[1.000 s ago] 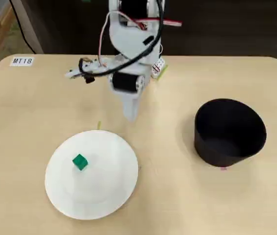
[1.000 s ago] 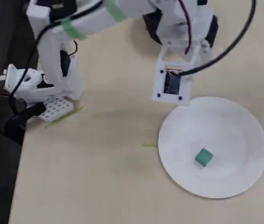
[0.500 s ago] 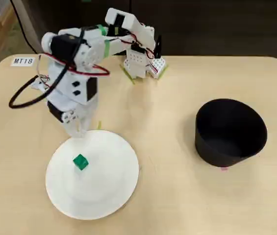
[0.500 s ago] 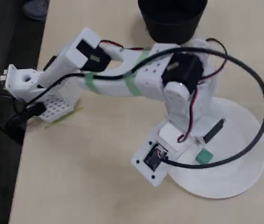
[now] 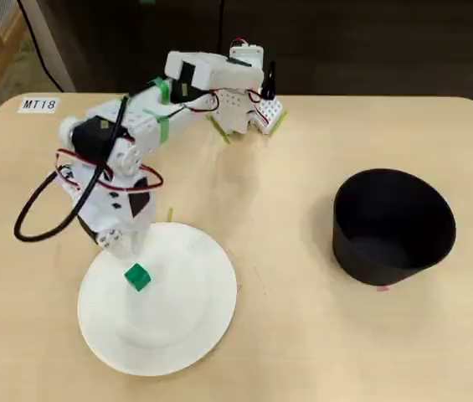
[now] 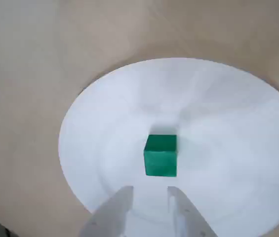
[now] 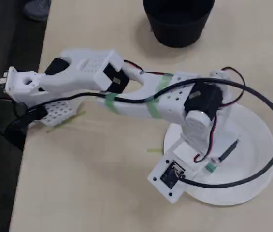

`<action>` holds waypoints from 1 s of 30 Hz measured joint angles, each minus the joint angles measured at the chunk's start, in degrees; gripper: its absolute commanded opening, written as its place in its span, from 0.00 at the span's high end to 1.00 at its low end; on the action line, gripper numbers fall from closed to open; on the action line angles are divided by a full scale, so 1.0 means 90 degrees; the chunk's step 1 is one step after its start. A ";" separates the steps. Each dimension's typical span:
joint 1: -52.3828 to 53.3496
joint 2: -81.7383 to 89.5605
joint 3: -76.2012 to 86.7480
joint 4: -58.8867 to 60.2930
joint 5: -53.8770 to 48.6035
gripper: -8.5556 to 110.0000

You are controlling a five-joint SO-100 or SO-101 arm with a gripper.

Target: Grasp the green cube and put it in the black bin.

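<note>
A small green cube [image 5: 137, 276] sits on a white plate [image 5: 194, 335], left of the plate's middle in a fixed view. In the wrist view the cube [image 6: 160, 155] lies just beyond my fingertips, apart from them. My gripper [image 6: 150, 195] hangs over the plate, its jaws parted by about the cube's width with nothing between them. In a fixed view the gripper [image 5: 129, 244] points down just above the cube. The black bin [image 5: 393, 226] stands empty, far to the right. In the other fixed view the wrist hides most of the cube [image 7: 210, 167].
The arm's base [image 5: 244, 105] is clamped at the table's far edge. A black cable [image 5: 39, 209] loops out beside the arm. A label "MT18" [image 5: 38, 105] is stuck near the far left corner. The bin also shows at the top of a fixed view [image 7: 177, 19].
</note>
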 measured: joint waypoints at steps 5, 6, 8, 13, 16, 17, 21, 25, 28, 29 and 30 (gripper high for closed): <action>-0.0088 -0.0225 -0.0059 0.0000 -0.0029 0.72; -0.0127 -0.0273 -0.0068 0.0000 -0.0059 0.72; -0.0186 -0.0381 -0.0068 0.0000 -0.0117 0.71; -0.0215 -0.0615 -0.0127 0.0000 -0.0381 0.70; -0.0215 -0.0742 -0.0215 0.0000 -0.0430 0.70; -0.0215 -0.0791 -0.0283 0.0000 -0.0430 0.70; -0.0215 -0.1025 -0.0605 0.0000 -0.0430 0.71; -0.0205 -0.1230 -0.0820 0.0000 -0.0391 0.72; -0.0205 -0.1309 -0.0840 0.0000 -0.0391 0.75; -0.0205 -0.1328 -0.0840 0.0000 -0.0391 0.76; -0.0205 -0.1348 -0.0840 0.0000 -0.0391 0.78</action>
